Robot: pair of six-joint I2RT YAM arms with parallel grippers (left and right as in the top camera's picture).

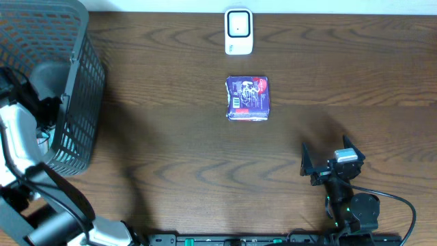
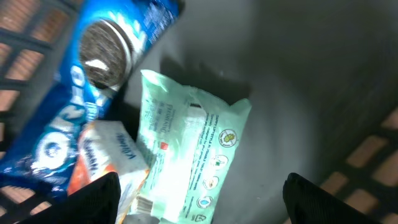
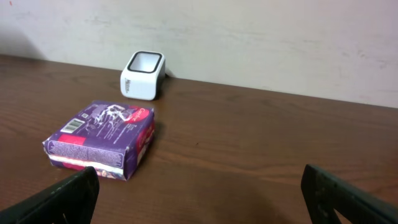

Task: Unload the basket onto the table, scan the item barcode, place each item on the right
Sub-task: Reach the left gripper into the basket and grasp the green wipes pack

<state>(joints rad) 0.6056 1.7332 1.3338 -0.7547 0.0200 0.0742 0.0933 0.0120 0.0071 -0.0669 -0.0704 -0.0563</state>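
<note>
My left gripper (image 2: 205, 199) is down inside the black mesh basket (image 1: 68, 89), open, its fingers either side of a pale green packet (image 2: 186, 155) that lies on the basket floor. A barcode (image 2: 144, 205) shows at the packet's near end. Beside it lie a blue cookie pack (image 2: 81, 93) and an orange-and-white packet (image 2: 102, 155). A purple pack (image 1: 247, 98) with a barcode on top lies mid-table, in front of the white scanner (image 1: 239, 31). My right gripper (image 1: 331, 160) rests open at the front right, nothing between its fingers (image 3: 74, 193).
The basket stands at the table's left edge, with the left arm (image 1: 20, 130) reaching over its near wall. In the right wrist view the purple pack (image 3: 99, 140) and the scanner (image 3: 143, 74) sit ahead to the left, before a pale wall.
</note>
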